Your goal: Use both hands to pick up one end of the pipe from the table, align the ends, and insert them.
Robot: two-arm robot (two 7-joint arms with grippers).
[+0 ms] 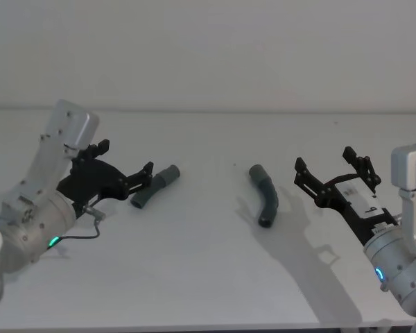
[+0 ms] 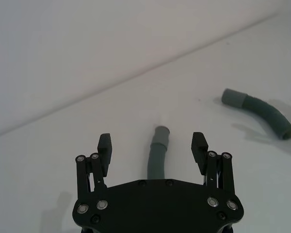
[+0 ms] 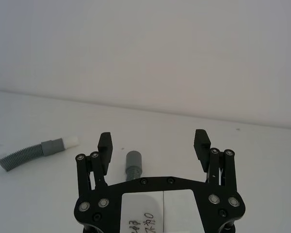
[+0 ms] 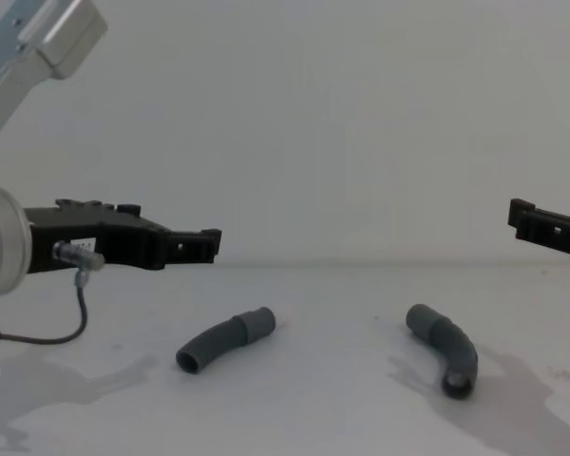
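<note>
The left piece (image 1: 154, 187) of pipe lies on the table (image 1: 208, 277), ahead of and below the left gripper's (image 1: 127, 158) fingers, which stand apart. The right piece (image 1: 265, 195) lies ahead of the right gripper's (image 1: 324, 158) fingers, also apart. Neither piece is held. Gripping too near a mating end would likely block insertion, and closing fingers may roll the round pieces.

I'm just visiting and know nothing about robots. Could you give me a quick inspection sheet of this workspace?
Surface: white table, flat and matte.
Job's things: left pipe piece and right pipe piece lie apart, unjoined, ungripped.
Clutter: nothing seen.
Grippers: left gripper open, raised, pointing at the left pipe piece; right gripper open, raised beside the right pipe piece.
Cables: thin dark cable loops by the left gripper.
Surroundings: plain white wall.
</note>
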